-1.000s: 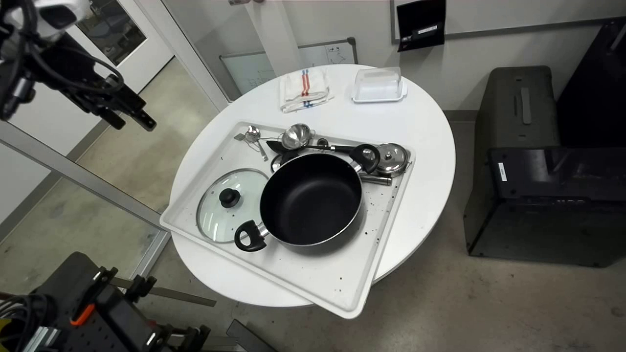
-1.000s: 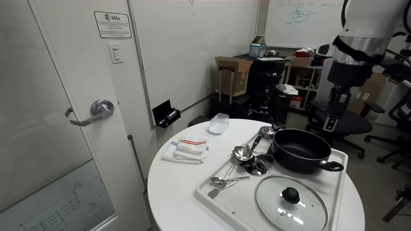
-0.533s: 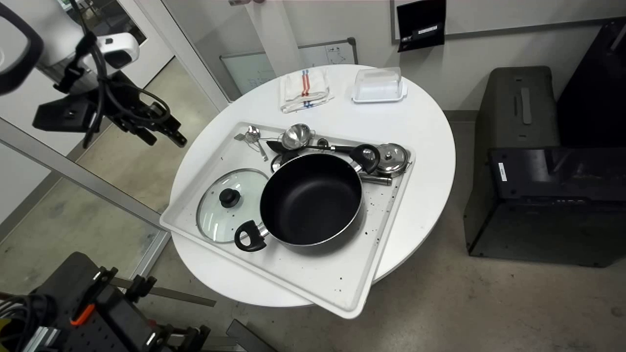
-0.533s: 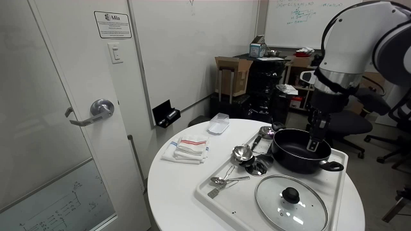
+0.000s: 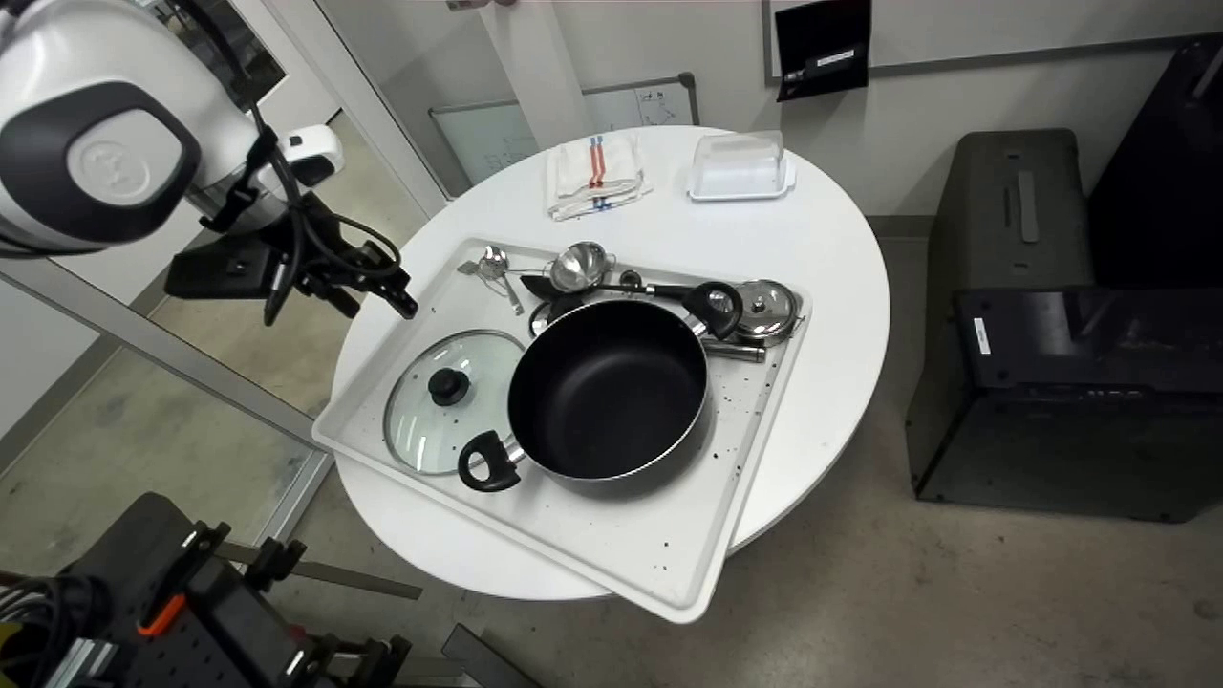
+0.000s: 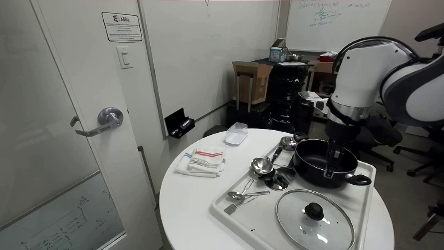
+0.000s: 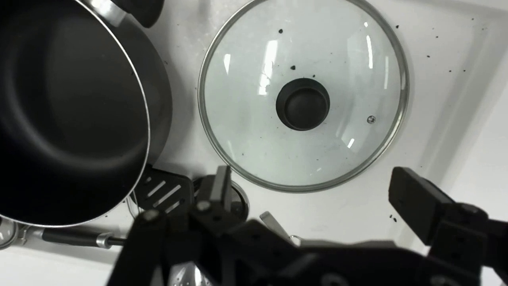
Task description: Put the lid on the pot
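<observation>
In an exterior view the table (image 5: 836, 258) spans mid-frame, bearing the tray (image 5: 621, 535). On it, the pot (image 5: 610, 392) sits at centre, the lid (image 5: 453, 406) just left. Low in the wrist view the gripper (image 7: 311, 176) is spread, the knob (image 7: 304, 105) higher in frame.

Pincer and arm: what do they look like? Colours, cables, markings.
Arm: white and rounded, with a silver wrist band, black cables alongside, and a pale joint cap ringed dark grey, its emblem faint. Pincer: black, two blocky fingers.
</observation>
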Tool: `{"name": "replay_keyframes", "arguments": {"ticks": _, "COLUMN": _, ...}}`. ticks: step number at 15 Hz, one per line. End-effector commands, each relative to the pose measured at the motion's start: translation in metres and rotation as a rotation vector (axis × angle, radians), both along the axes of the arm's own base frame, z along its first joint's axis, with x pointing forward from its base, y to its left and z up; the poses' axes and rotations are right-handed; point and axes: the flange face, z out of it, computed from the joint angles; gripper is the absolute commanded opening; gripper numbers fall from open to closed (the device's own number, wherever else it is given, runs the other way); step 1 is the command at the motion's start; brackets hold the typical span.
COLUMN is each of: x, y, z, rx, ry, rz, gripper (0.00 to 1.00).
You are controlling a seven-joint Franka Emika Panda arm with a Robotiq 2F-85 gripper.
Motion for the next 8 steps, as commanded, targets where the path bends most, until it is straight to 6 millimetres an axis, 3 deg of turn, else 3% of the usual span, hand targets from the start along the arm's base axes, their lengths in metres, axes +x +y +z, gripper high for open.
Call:
{"name": "replay_keyframes", "arguments": {"ticks": 1, "x": 0.010, "y": -0.003, "z": -0.028, "rx": -0.016, "ry": -0.002, "rz": 0.002, "gripper": 1.00}}
{"name": "replay_keyframes", "arguments": {"ticks": 8, "x": 0.007, "y": 0.004, "z": -0.082, "rx": -0.037, "ry": 0.050, "rz": 0.023, "gripper": 1.00}}
